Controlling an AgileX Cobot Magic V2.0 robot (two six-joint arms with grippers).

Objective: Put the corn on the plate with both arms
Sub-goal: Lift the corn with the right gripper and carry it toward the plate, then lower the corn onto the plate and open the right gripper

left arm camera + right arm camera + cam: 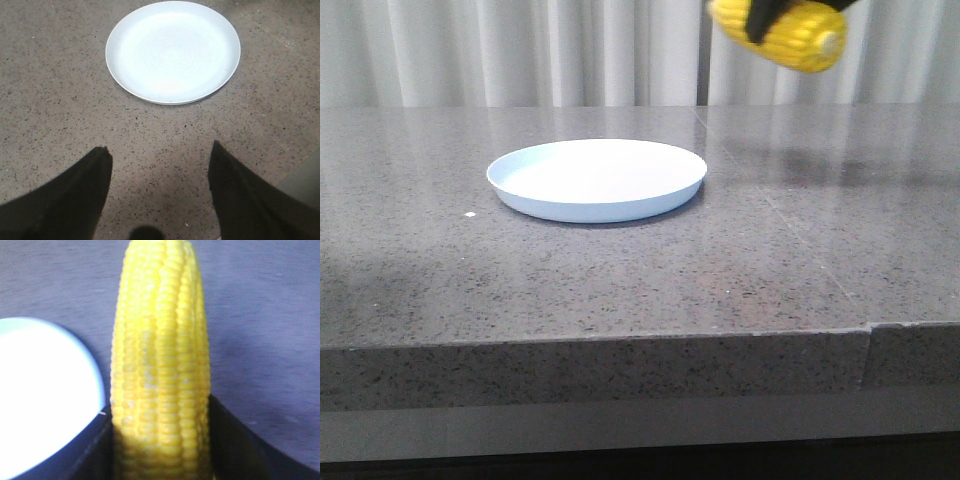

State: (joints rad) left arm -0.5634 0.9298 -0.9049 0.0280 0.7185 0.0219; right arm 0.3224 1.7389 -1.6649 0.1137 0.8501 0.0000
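Note:
The yellow corn cob [798, 36] hangs high above the table at the back right, its pale stub end toward me, held in my right gripper [760, 18], whose black fingers clamp its sides. In the right wrist view the cob [160, 355] fills the middle between the fingers [240, 445]. The pale blue-white plate [598, 178] lies flat and empty on the table, left of and below the corn; it also shows in the right wrist view [40, 395]. My left gripper [160, 155] is open and empty above bare table, the plate [173, 50] beyond its tips.
The grey speckled stone table [440, 270] has a seam [790, 230] running toward its front right edge. A small white speck [470, 214] lies left of the plate. Pale curtains [470, 50] hang behind the table.

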